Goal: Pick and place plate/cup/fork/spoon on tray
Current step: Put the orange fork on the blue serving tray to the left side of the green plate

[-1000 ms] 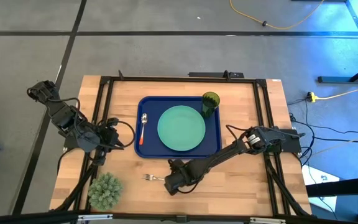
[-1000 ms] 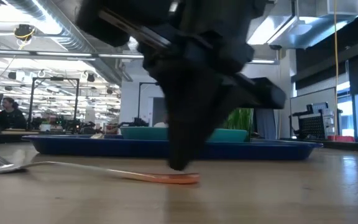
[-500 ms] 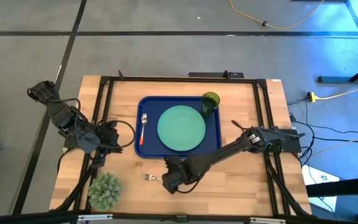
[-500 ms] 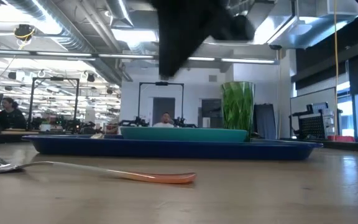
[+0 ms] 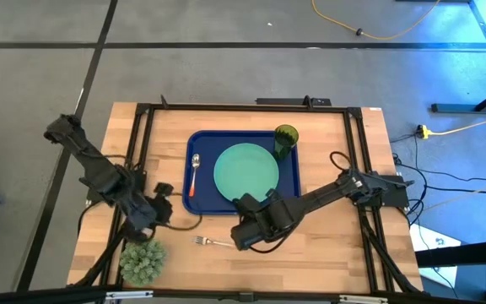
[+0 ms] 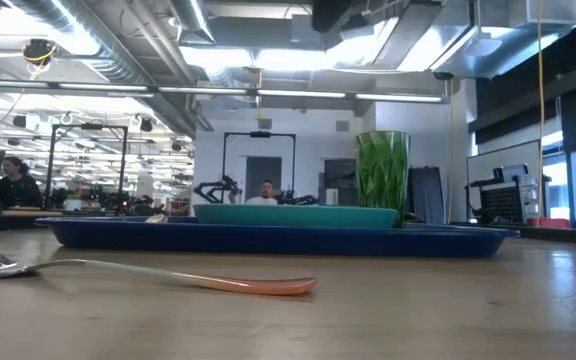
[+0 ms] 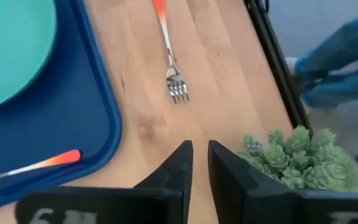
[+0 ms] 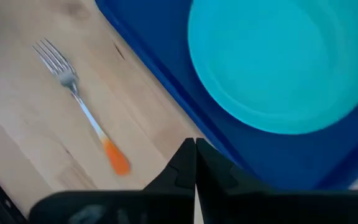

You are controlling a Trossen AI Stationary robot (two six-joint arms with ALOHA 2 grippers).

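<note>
The wooden table (image 5: 327, 253) carries the blue tray (image 5: 202, 203), the fork (image 5: 213, 243) lying on bare wood, and a spiky plant (image 5: 142, 259).

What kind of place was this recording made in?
Probably an open lab or workshop, not a home: exposed ceiling ducts and strip lights overhead, a person seated at a workstation behind the table, and a yellow cable on the bare floor.

Right gripper (image 8: 195, 163) fingers pressed together, above edge of tray (image 8: 166, 78). Mint-green plate (image 8: 278, 62) sits on dark blue tray. Fork (image 8: 82, 106) lies alone on bare wooden table (image 8: 30, 137), orange handle nearest gripper, tines pointing away.
</note>
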